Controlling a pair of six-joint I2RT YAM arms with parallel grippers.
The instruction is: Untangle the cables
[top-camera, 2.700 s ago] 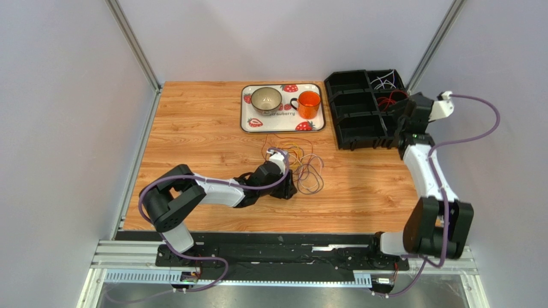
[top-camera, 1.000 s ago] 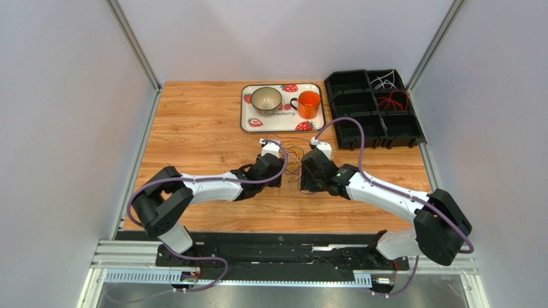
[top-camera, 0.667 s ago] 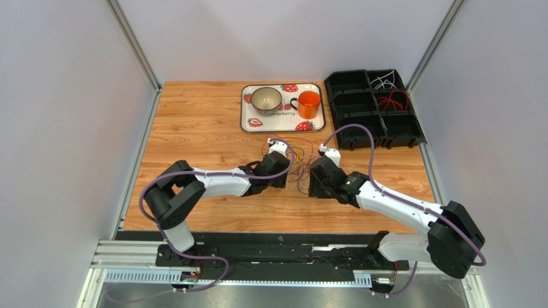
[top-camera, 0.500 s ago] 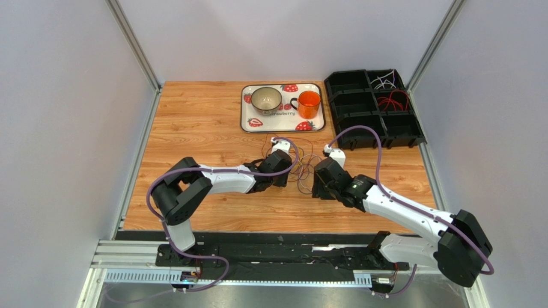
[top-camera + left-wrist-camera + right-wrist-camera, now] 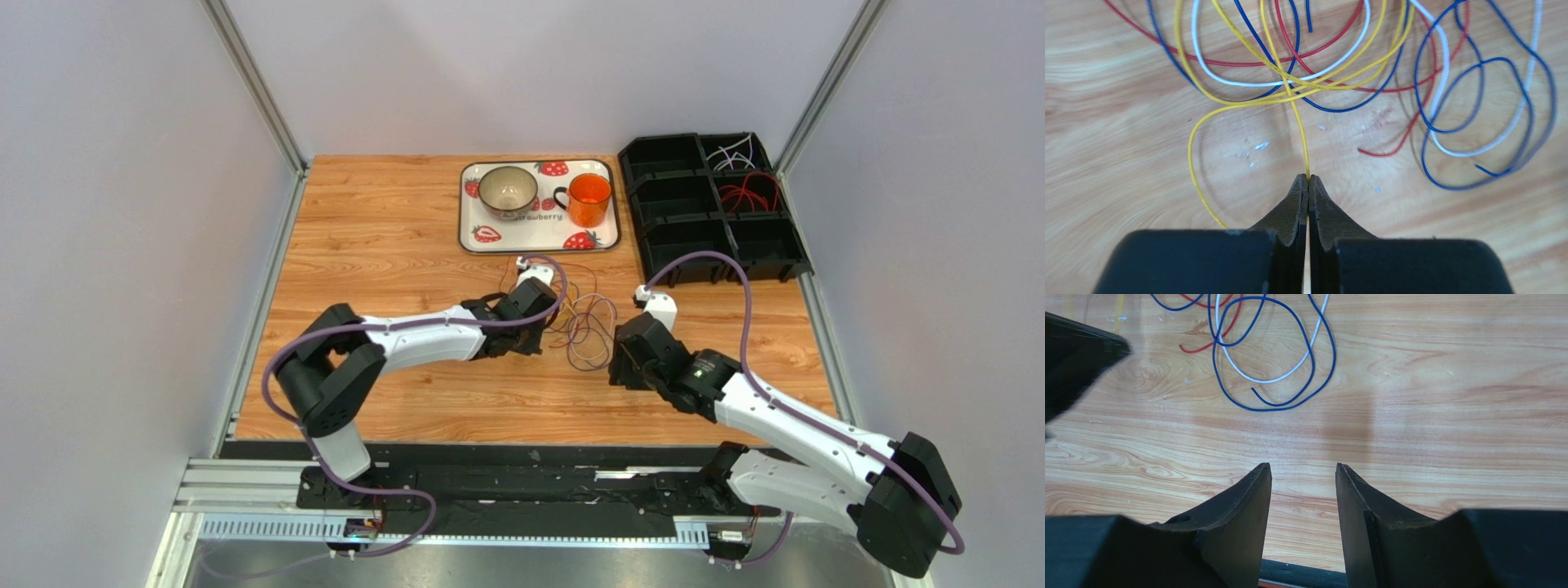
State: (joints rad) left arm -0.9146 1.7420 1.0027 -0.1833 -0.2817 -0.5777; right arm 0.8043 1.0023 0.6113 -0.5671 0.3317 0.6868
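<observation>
**Wood-grain table between grey walls: one yellow strand pinched**

A glossy wood-grain table point(image 5: 393, 245) fills the floor between plain grey panels. From above, both sets of fingertips are hidden under the arms' own wrists, and the cables point(image 5: 589, 321) read only as a faint mess of hair-thin loops at mid-table, between the two wrists. The wrist cameras cut the tangle off at their top edges.

In the left wrist view, the left gripper point(image 5: 1308, 182) has its matte black, tapered tips pressed together on the yellow cable point(image 5: 1306, 160), which runs up into overlapping loops of red, white, blue and yellow. Small white specks dot the wood nearby.

The right gripper point(image 5: 1303, 471) stands partly spread over bare wood with nothing between its jaws, and blue, white and red loops lie well ahead of it. A black shape point(image 5: 1075, 361) at that view's left edge is cropped too hard to identify.

At the far edge sit a strawberry-print tray point(image 5: 472, 233) holding a round bowl point(image 5: 507, 189) and an orange mug point(image 5: 590, 197). Beside it, a black compartment bin point(image 5: 669, 202) holds white wires point(image 5: 734, 153) and red wires point(image 5: 748, 194) in separate right-hand cells.
</observation>
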